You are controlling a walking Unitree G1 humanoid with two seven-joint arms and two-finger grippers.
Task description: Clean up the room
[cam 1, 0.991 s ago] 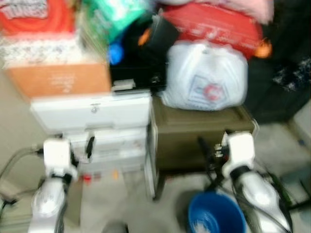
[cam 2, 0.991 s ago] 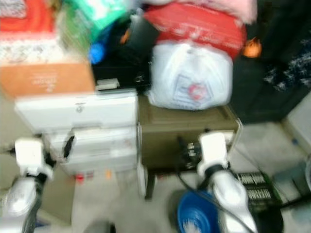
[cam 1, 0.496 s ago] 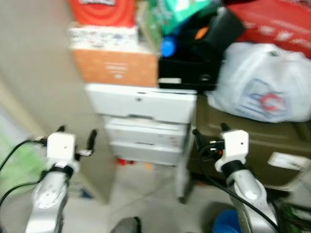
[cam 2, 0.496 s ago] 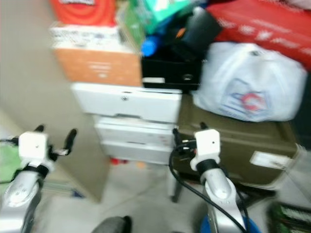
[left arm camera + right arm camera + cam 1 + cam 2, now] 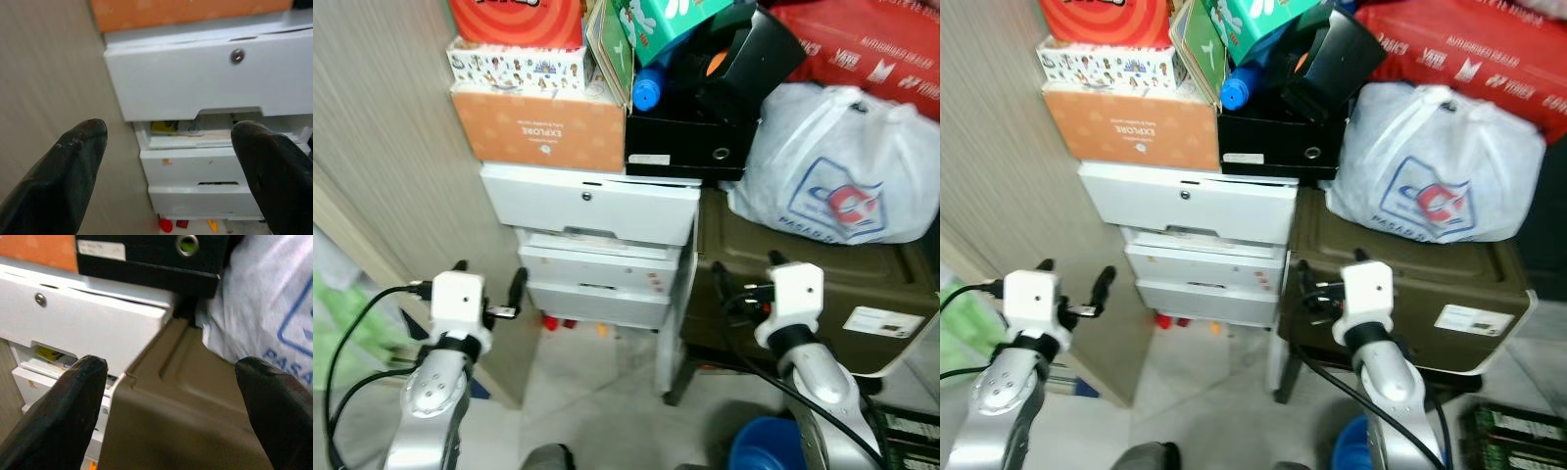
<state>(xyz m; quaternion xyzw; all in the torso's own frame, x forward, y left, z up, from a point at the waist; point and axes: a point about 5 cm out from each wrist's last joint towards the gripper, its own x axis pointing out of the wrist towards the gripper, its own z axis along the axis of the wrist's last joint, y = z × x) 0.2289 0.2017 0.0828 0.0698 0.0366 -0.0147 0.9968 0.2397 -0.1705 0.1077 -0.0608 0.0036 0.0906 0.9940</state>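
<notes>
Our left hand [image 5: 487, 286] hangs wide and empty beside the white drawer unit [image 5: 597, 245]; our right hand [image 5: 744, 278] — equally wide, holding nothing — faces the olive chest [image 5: 803, 294]. Small red bits, possibly toys [image 5: 556, 323], lie on the floor below. A careless reach could topple the stacked boxes [image 5: 538, 117] above.

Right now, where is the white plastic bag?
The white bag sits on the olive chest on the robot's right, beside the black box and in front of a red package.
</notes>
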